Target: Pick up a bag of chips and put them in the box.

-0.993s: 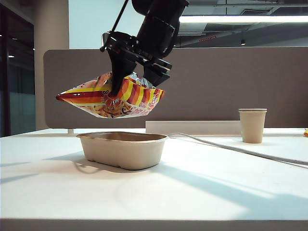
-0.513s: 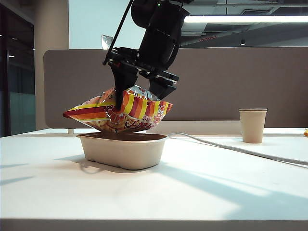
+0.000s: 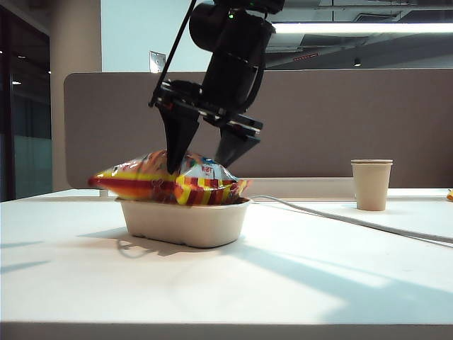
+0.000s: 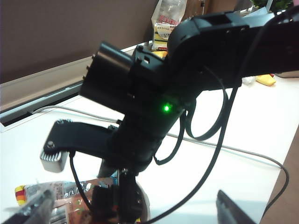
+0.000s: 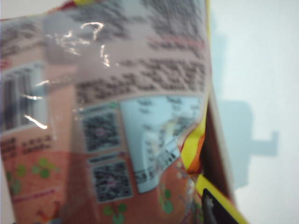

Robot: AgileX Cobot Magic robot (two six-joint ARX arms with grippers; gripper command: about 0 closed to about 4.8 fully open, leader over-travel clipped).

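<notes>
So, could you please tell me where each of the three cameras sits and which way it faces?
Exterior: low at the table's edge, facing the box, the chips and the right tool.
Left wrist: raised, looking across at the right arm; the left tool's open fingers frame it.
Right wrist: pointing down, close on the chips; one finger shows.
All three show the chips.

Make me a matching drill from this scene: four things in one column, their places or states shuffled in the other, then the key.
Things
1. bag of chips
2. box
3. paper cup
4. right claw

Places or states
A. stands alone at the far right of the table
B. lies across the tray's rim, one end overhanging
C. straddles the bag from above, jaws spread
D. sits on the table under the bag

Pairs: 1-B, 2-D, 3-A, 4-C
</notes>
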